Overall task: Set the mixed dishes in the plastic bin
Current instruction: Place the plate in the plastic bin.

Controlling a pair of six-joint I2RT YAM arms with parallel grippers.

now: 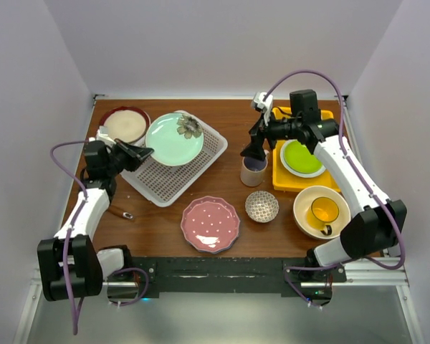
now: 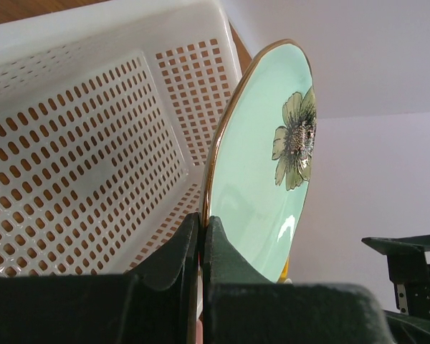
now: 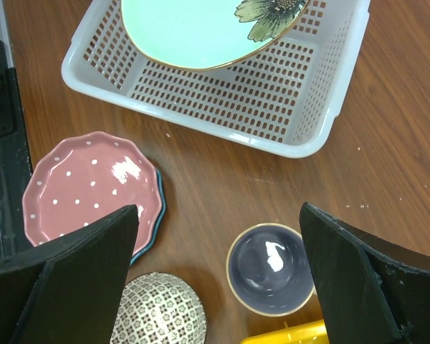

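Early in the job, by my read: nothing sits in the plastic bin (image 1: 165, 185) yet, as far as its visible floor shows. Your left gripper (image 1: 138, 153) is clamped on the rim of the mint flower plate (image 1: 173, 140). The plate hangs tilted over the far half of the bin; I can't tell if its low edge touches the lattice. The right gripper (image 1: 254, 152) is spread wide with nothing in it, hovering over the beige mug (image 1: 254, 172) just beside the yellow tray (image 1: 282, 183). Outside the bin:
- pink dotted plate (image 1: 210, 223) stacked on a blue plate (image 3: 162, 204)
- small patterned bowl (image 1: 261, 206)
- the beige mug
- large cream bowl (image 1: 304, 204) with the yellow mug (image 1: 324, 211) inside it
- green plate (image 1: 302, 158) on the tray
- cream dish with a dark red rim (image 1: 125, 123) behind the bin

So the first piece is in hand and the rest are untouched. Set the mint plate down low and flat before letting go; the mug looks like the right arm's next pick.
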